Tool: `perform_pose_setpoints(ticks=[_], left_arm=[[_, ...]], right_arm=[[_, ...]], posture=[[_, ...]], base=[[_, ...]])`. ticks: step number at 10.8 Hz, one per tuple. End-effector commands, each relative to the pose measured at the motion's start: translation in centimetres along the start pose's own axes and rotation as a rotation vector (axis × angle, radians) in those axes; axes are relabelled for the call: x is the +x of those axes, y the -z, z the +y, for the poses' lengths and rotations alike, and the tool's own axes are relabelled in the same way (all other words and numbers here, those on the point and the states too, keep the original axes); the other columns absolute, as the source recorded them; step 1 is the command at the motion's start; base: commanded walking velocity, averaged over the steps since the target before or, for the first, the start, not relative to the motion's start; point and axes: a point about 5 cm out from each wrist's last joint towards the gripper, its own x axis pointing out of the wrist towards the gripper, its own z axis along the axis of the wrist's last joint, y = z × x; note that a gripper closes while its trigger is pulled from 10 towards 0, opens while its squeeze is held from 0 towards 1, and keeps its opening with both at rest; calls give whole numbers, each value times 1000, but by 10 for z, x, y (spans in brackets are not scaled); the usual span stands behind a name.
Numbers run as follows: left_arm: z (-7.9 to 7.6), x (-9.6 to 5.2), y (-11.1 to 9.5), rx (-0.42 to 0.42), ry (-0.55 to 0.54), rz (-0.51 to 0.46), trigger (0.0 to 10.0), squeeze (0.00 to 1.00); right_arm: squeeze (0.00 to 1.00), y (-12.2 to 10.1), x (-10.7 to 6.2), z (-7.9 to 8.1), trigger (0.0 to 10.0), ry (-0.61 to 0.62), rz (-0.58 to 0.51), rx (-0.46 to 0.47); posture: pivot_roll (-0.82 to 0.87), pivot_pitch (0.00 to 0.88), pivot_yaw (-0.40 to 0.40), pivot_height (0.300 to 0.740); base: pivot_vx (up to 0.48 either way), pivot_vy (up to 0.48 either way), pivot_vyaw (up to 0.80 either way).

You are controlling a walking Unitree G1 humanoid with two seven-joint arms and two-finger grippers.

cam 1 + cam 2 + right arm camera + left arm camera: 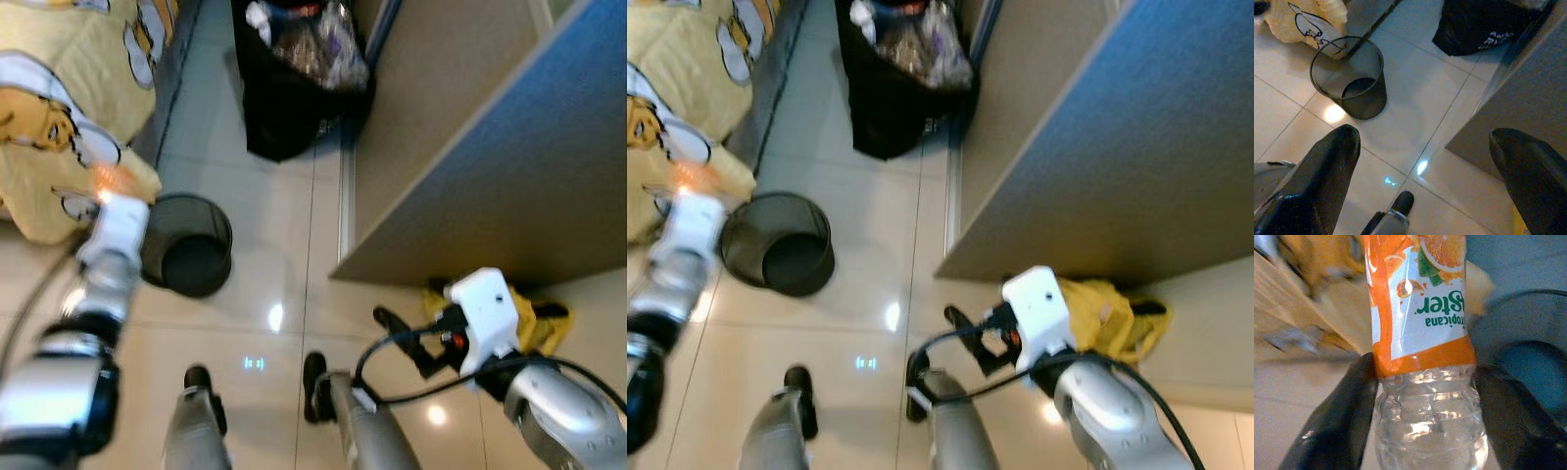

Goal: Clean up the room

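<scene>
Near right, the right gripper hangs with fingers apart over bare floor. Left, the left gripper is clamped on a clear bottle, just beside the mesh bin. Farther off stands a black bag.

Home bedroom: cartoon-print yellow bedding, mesh wastebasket, tiled floor.

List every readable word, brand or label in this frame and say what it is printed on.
"Tropicana": small green print, upside down in the left wrist view, on the orange bottle label, held in the left gripper jaws.
"...ster": larger green letters, same label, cut off.
White print on the black trash bag: too blurred to read.
</scene>
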Motion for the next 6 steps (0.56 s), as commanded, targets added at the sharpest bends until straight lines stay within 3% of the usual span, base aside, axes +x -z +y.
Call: perform_pose_setpoints(ticks=[1,3,6], left_arm=[[3,0,0,49,-37,-21,10000,1000],[13,3,-2,42,-68,-22,10000,1000],[8,4,-16,31,-44,-64,10000,1000]], right_arm=[[0,0,-7,0,10000,7,13,8],[0,2,-11,0,10000,10,28,13],[0,1,-14,1,10000,8,37,13]], posture=[[-438,402,-169,740],[-446,399,-176,740],[-469,407,-189,740]], base=[[0,0,0],[0,0,0],[0,0,0]])
